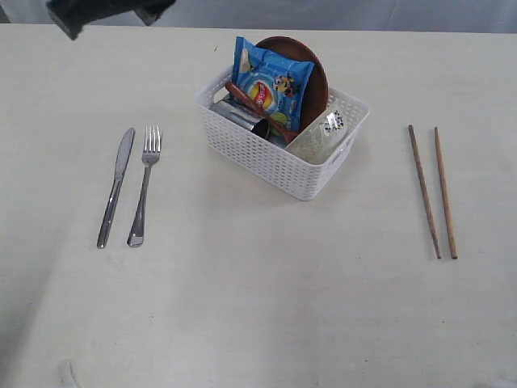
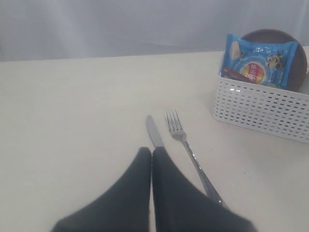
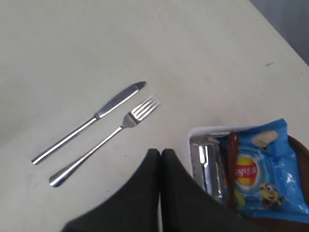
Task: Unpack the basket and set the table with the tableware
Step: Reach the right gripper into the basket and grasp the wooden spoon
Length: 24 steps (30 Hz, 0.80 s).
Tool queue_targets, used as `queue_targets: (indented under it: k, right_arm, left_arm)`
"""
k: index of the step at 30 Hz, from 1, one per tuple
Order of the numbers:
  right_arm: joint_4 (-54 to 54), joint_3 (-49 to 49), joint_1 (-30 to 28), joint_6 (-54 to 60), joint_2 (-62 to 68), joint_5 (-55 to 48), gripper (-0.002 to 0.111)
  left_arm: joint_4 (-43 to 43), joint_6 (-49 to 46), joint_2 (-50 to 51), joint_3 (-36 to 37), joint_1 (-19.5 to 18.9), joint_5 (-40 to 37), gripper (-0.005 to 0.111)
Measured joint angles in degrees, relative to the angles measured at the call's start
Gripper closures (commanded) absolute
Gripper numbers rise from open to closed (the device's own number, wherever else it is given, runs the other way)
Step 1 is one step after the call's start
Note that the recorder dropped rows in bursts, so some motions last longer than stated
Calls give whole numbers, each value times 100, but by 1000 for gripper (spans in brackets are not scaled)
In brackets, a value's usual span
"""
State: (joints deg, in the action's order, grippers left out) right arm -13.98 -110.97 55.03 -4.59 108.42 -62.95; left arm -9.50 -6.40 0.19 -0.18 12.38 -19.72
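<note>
The white basket [image 1: 279, 158] stands mid-table on the table [image 1: 258, 307]. Inside it are a blue chip bag [image 1: 271, 81], a brown plate [image 1: 315, 77], a dark red wooden spoon [image 1: 257, 107], a steel cup [image 3: 207, 164] and a pale bowl [image 1: 321, 136]. A knife [image 1: 117, 186] and fork [image 1: 145, 182] lie side by side on the left, and two chopsticks [image 1: 432, 190] on the right. My left gripper [image 2: 151, 151] is shut and empty well short of the knife. My right gripper [image 3: 160, 152] is shut and empty, high beside the basket's corner [image 3: 203, 130].
A dark piece of an arm [image 1: 105, 12] juts in at the top left edge of the exterior view. Bare tabletop runs in front of the basket between the cutlery and the chopsticks. A grey curtain [image 2: 145, 24] backs the far edge.
</note>
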Motion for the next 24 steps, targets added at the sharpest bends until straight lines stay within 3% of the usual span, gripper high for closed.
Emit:
queue_targets:
  k: [7,11,17,24]
  right_arm:
    - [-196,1459,-374,-305,-451,486,109]
    - [-213,2048,-994,-514,-485,575,109]
    - [378,2218,-1989,-543,-485,717,109]
    - [1268,2218,-2327,168,-485,1181,109]
  left_arm:
    - [0,0,0,0,0,0,107]
    - [0,0,0,0,0,0,107]
    - [0,0,0,0,0,0,107]
    - [0,0,0,0,0,0,107]
